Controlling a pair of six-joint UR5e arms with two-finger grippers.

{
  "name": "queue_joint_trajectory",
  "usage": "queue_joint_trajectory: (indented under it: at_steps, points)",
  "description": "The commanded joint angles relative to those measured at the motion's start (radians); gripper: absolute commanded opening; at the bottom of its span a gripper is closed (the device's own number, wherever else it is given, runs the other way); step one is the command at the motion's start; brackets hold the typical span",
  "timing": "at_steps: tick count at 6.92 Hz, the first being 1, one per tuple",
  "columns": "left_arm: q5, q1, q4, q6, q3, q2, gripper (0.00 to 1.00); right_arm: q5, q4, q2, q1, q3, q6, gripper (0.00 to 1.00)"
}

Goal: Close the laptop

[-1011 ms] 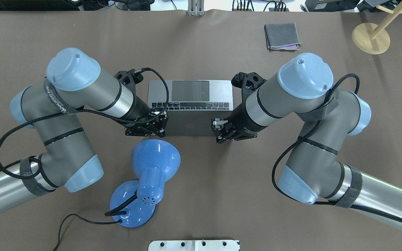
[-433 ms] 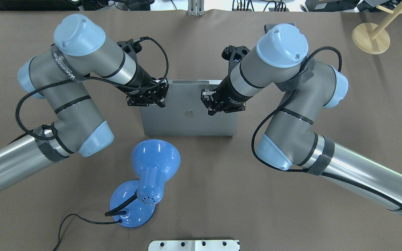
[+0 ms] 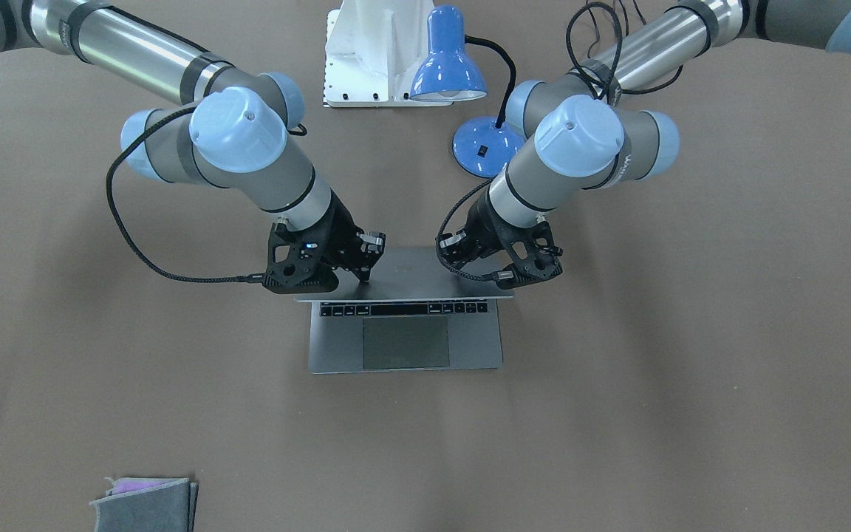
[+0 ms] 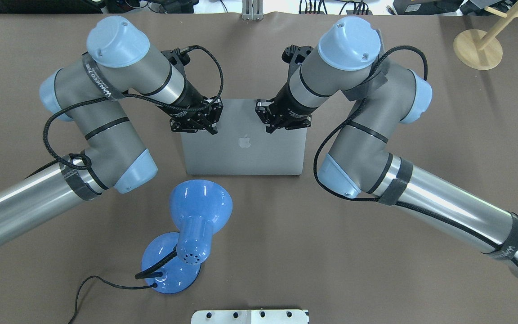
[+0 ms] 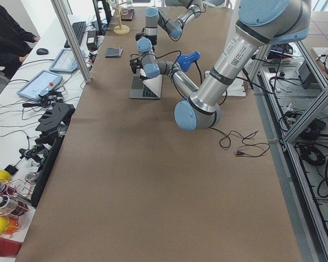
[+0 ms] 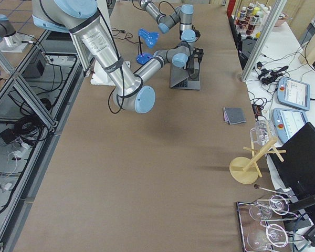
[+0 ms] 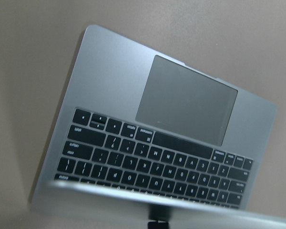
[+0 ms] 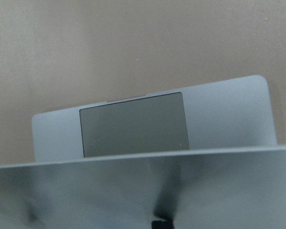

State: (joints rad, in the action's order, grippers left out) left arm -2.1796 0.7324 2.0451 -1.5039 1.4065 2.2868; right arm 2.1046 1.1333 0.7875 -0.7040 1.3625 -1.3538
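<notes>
The space-grey laptop (image 4: pixel 243 155) sits at mid-table with its lid tilted far down over the base, apple logo up. In the front view the lid (image 3: pixel 407 270) hangs above the keyboard, and one key row and the trackpad (image 3: pixel 405 343) still show. My left gripper (image 4: pixel 214 131) is shut, its tip on the lid's far left part; it also shows in the front view (image 3: pixel 505 279). My right gripper (image 4: pixel 268 131) is shut, its tip on the lid's far right part, and shows in the front view (image 3: pixel 365 276). The left wrist view shows the keyboard (image 7: pixel 152 162) under the lid's edge.
A blue desk lamp (image 4: pixel 196 216) with a black cord stands just on the robot's side of the laptop. A folded grey cloth (image 3: pixel 146 504) lies far off on the right arm's side. A wooden stand (image 4: pixel 478 49) is at the far right corner. A white mount plate (image 4: pixel 250 316) is at the near edge.
Both grippers have moved away from the robot along the lid. The lid has swung from near upright to low over the keyboard, which the overhead view no longer shows.
</notes>
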Motion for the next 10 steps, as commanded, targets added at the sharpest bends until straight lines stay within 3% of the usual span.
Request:
queue_joint_trajectory:
  at_steps: [1, 3, 8, 9, 10]
  points:
    - [0.066, -0.001, 0.075, 0.069, -0.169, 0.049, 0.0, -0.029, -0.114, -0.054, 0.001, -0.199, 0.004, 0.0]
    - [0.095, -0.002, 0.116, 0.071, -0.239, 0.074, 0.0, -0.037, -0.156, -0.071, 0.001, -0.263, 0.005, 0.0]
    - [0.167, -0.034, 0.144, 0.07, -0.285, 0.082, 0.0, 0.032, -0.156, -0.108, -0.042, -0.255, -0.007, 0.0]
    - [0.132, -0.003, 0.141, 0.059, -0.282, 0.115, 0.0, 0.047, -0.156, -0.109, -0.057, -0.25, -0.01, 0.0]
    - [0.022, 0.052, 0.123, 0.047, -0.262, 0.128, 0.0, 0.089, -0.155, -0.109, -0.081, -0.241, -0.01, 0.0]
